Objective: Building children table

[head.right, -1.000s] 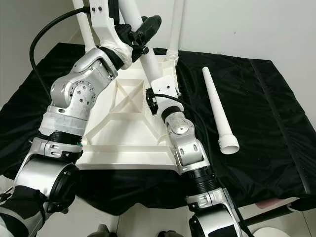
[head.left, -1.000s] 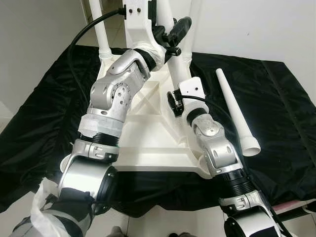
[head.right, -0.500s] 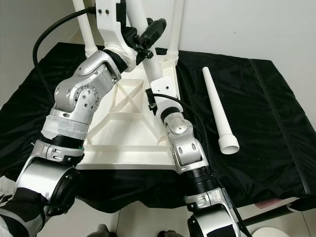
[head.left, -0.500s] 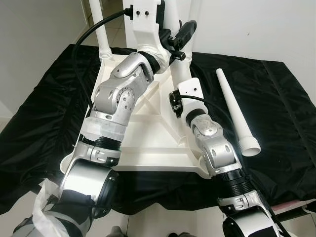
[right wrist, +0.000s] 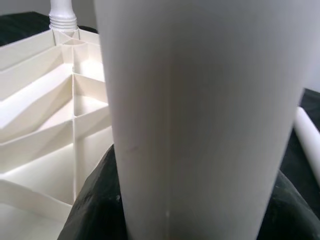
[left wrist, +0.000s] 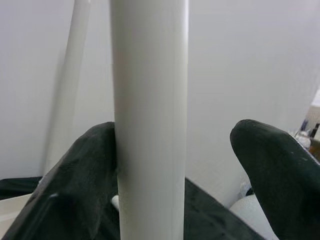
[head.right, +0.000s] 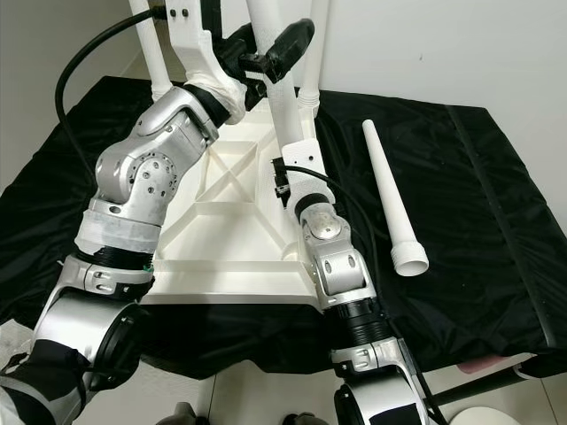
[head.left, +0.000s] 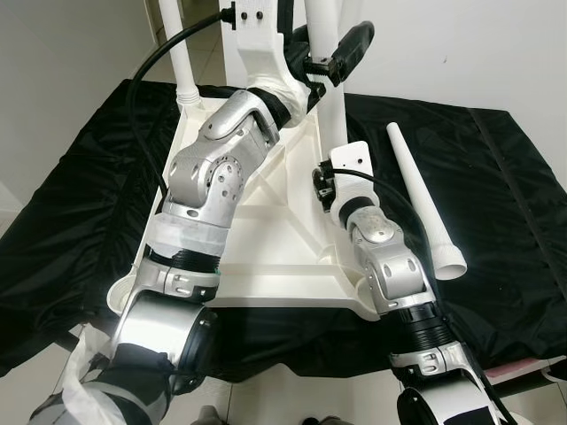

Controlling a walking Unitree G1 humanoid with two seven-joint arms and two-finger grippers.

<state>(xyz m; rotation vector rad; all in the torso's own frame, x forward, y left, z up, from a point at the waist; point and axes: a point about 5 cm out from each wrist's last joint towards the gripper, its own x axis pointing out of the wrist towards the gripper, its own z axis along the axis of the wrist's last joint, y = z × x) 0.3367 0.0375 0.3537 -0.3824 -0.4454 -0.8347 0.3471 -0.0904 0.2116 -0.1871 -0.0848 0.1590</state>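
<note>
Both arms reach far over the upturned white plastic tabletop (head.left: 257, 239). Left gripper (left wrist: 175, 165), jaws spread, flanks an upright white leg (left wrist: 150, 110); right gripper (right wrist: 185, 220) pinches it lower.

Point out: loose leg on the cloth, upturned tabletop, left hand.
loose leg (head.left: 425, 199), left eye view, mid shaft.
upturned tabletop (head.left: 266, 252), left eye view, ribbed underside.
left hand (left wrist: 175, 155), left wrist view, between the fingertips.
</note>
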